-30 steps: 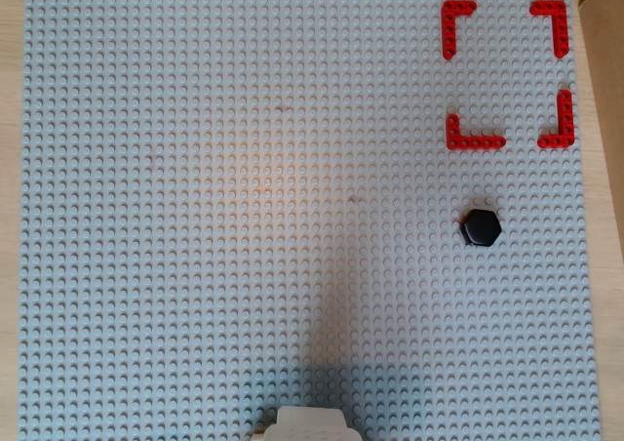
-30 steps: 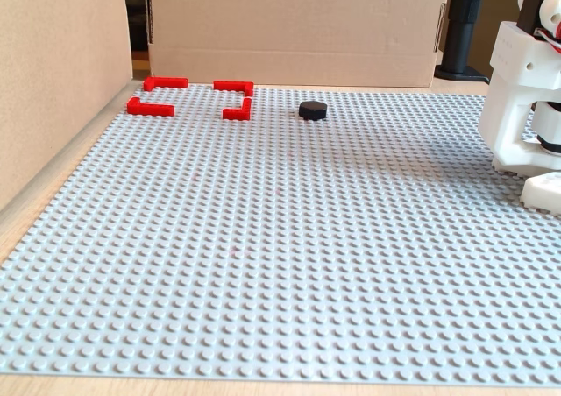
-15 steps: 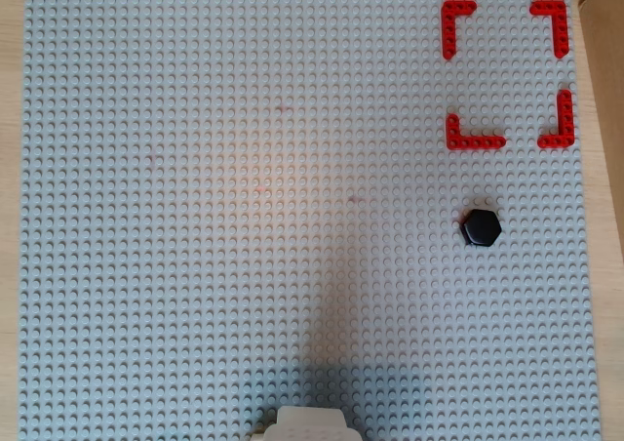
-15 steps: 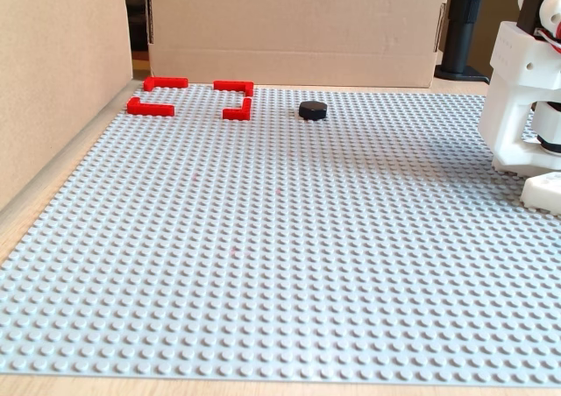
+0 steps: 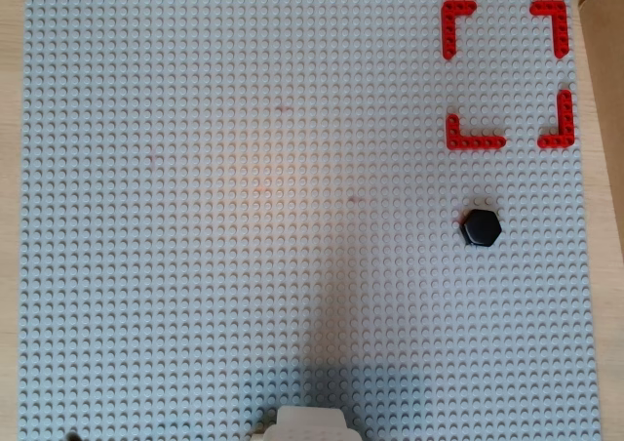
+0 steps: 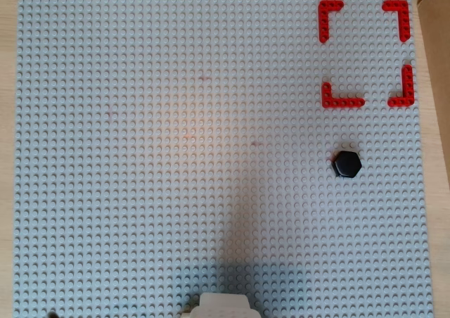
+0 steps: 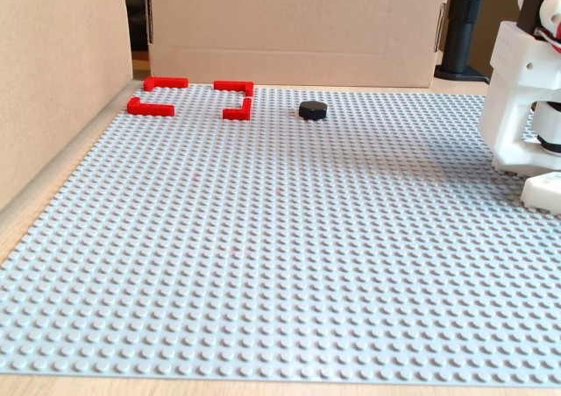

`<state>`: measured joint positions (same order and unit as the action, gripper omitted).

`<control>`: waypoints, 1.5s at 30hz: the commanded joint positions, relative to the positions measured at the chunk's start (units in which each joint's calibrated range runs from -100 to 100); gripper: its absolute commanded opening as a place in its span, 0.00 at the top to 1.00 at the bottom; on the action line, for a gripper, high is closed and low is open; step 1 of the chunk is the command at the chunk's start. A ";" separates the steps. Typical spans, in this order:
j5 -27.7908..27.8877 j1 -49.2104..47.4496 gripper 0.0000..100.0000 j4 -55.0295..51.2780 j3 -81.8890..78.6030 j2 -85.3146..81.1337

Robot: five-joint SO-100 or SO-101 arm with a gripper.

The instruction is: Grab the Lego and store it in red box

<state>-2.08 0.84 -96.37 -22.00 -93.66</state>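
The Lego, a small glossy black hexagonal piece [image 5: 482,227], lies on the grey studded baseplate [image 5: 244,217] at the right in both overhead views [image 6: 347,164]. It sits a short way below the red box [image 5: 474,141], four red L-shaped corner pieces in the top right corner [image 6: 342,102]. In the fixed view the Lego [image 7: 313,109] lies just right of the red box [image 7: 149,108], at the far edge. Only white arm parts show, at the bottom edge [image 5: 310,423] and at the right in the fixed view [image 7: 526,98]. The gripper's fingers show at the right edge of the fixed view.
A cardboard wall [image 7: 53,81] stands along the left side in the fixed view, close to the red box, and another [image 7: 298,19] runs behind the plate. A black post [image 7: 465,28] stands at the back right. The arm's shadow [image 5: 336,343] falls on the plate.
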 commanded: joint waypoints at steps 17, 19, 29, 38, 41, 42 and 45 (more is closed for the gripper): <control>3.38 0.24 0.96 2.95 11.00 35.19; 3.85 0.24 0.96 2.95 11.09 37.81; 6.77 13.64 0.96 12.07 9.37 50.02; 8.17 22.95 0.96 22.07 3.46 60.86; 8.02 23.91 0.96 26.02 0.19 63.32; 8.02 24.14 0.96 27.25 -1.09 64.00; 8.02 24.73 0.96 30.32 -4.54 65.78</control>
<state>6.03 24.61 -69.52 -24.33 -28.83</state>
